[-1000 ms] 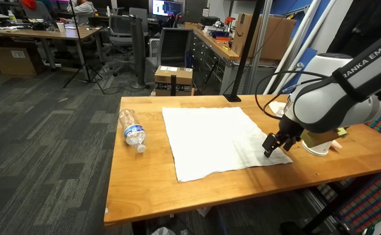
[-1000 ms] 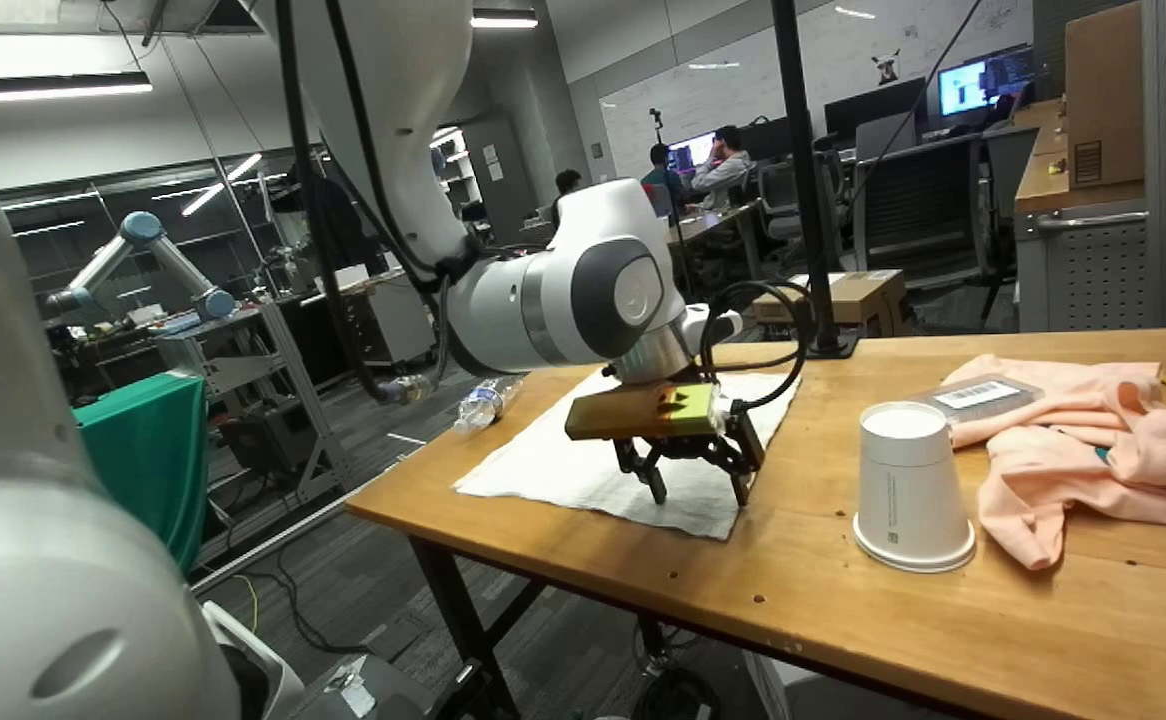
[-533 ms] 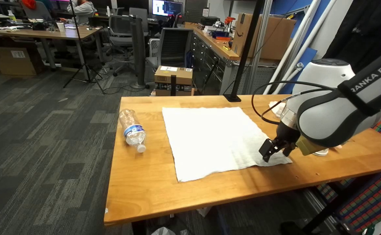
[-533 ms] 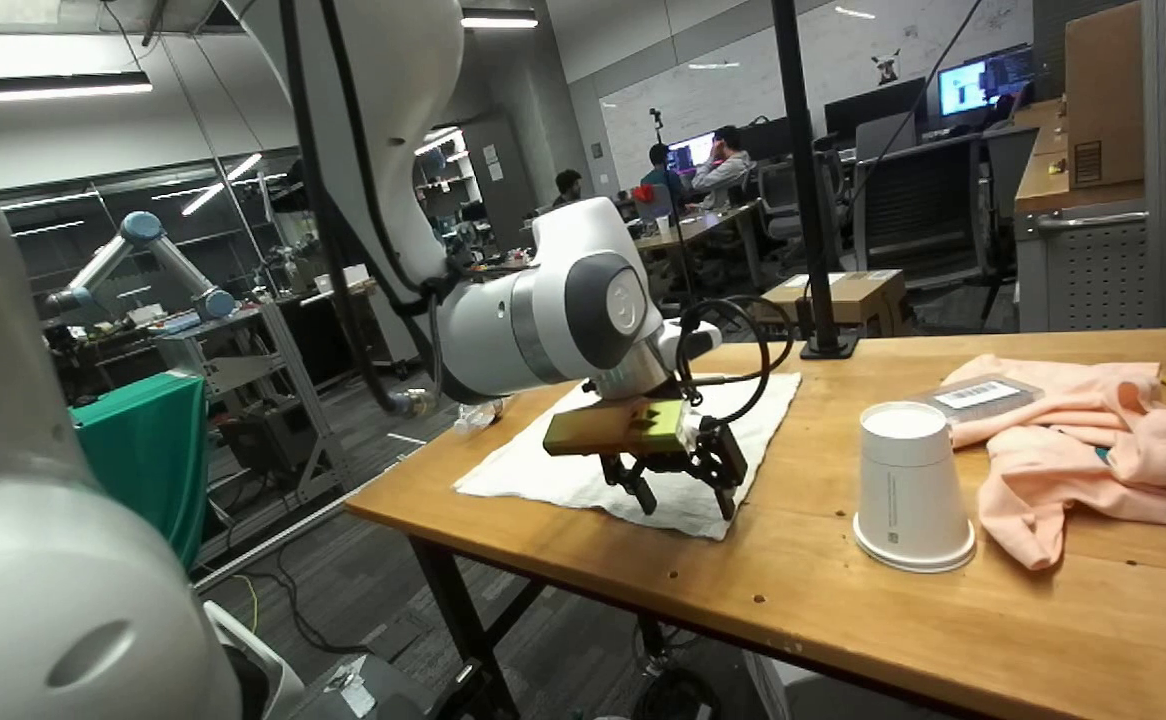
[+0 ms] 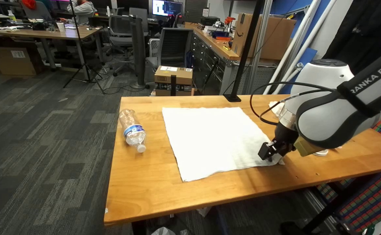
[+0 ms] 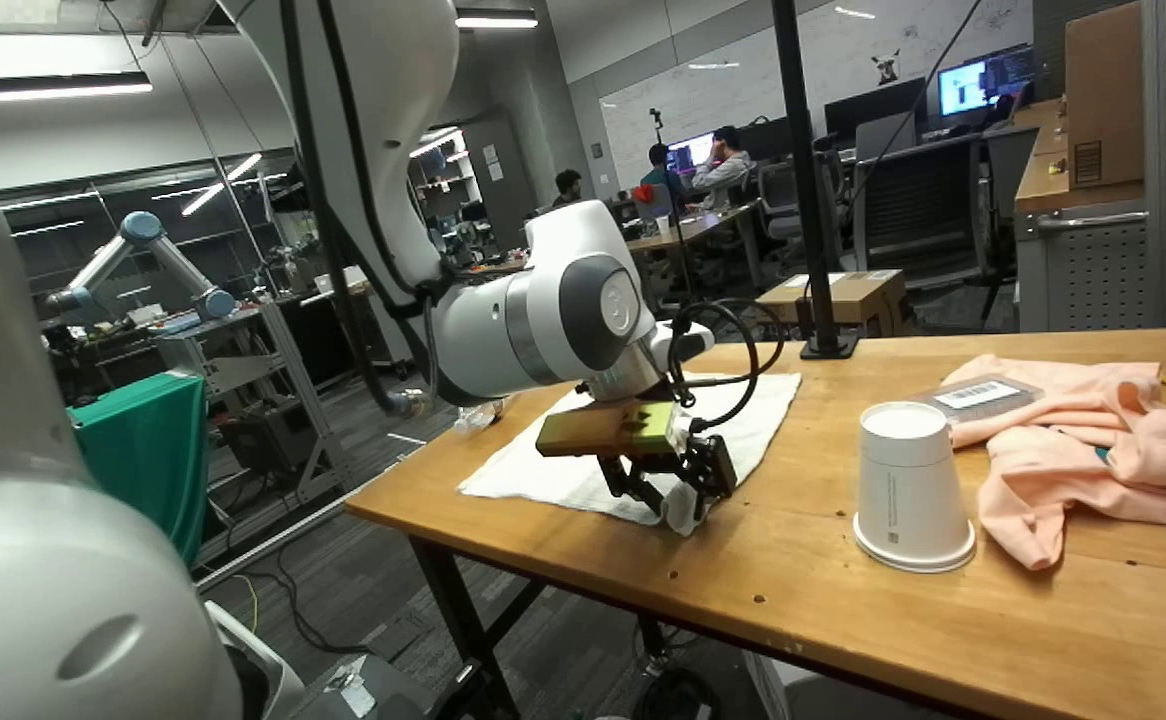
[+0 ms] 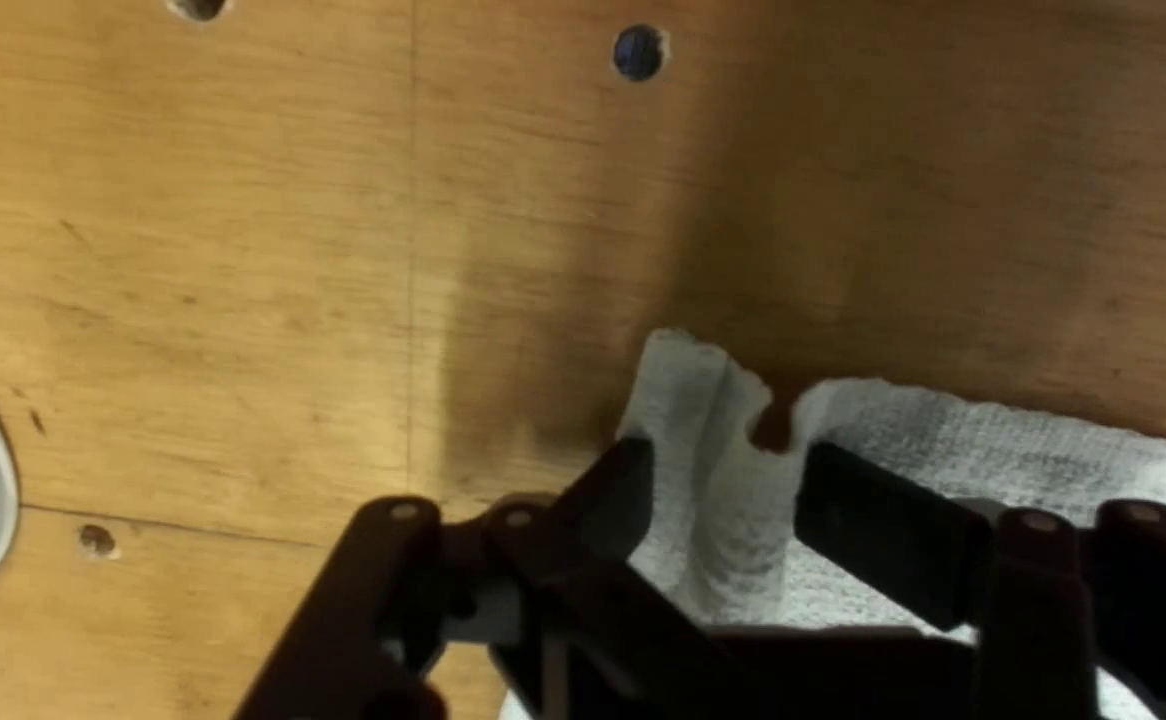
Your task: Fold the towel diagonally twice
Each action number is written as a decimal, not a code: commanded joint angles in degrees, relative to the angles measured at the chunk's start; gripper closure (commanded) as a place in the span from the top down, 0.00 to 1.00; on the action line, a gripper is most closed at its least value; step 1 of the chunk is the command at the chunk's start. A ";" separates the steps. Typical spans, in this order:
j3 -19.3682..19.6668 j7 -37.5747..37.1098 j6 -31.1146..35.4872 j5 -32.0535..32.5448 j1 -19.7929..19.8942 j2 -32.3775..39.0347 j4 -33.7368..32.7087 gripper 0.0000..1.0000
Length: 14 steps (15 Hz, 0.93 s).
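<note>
The white towel [image 5: 207, 140] lies spread nearly flat on the wooden table in both exterior views. At its near-right corner in an exterior view, my gripper [image 5: 270, 158] points down onto the cloth. From the robot's side, the gripper [image 6: 680, 505] straddles the corner of the towel [image 6: 533, 475], which bulges up between the fingertips. In the wrist view, the jaws of the gripper [image 7: 726, 465] stand partly apart. A ridge of bunched towel [image 7: 743, 520] rises between them, its edge crumpled. The fingers do not clamp it tightly. The towel's underside is hidden.
A clear plastic bottle [image 5: 134, 132] lies left of the towel. An upturned white cup [image 6: 911, 490] stands near the gripper, with pink cloth [image 6: 1073, 450] and a labelled clear case [image 6: 983, 395] beyond. A black post [image 5: 239, 78] rises from the table's back edge.
The gripper has come down and shifted slightly inward over the towel's corner. Its fingers have moved towards each other, drawing the corner up into a fold between them.
</note>
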<state>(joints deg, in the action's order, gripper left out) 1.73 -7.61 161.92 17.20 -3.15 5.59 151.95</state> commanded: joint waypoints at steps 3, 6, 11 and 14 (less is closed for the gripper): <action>0.76 -4.32 -4.29 6.70 -1.54 -2.02 1.00 0.06; 0.58 -6.10 -10.40 11.00 -1.17 -4.72 0.60 0.01; -2.16 -6.82 -22.79 13.12 -0.96 -7.98 -1.47 0.05; -5.18 -6.83 -28.81 12.32 -1.99 -8.70 -4.40 0.07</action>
<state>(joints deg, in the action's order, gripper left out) -0.76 -12.97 139.05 28.90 -4.04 -1.21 150.10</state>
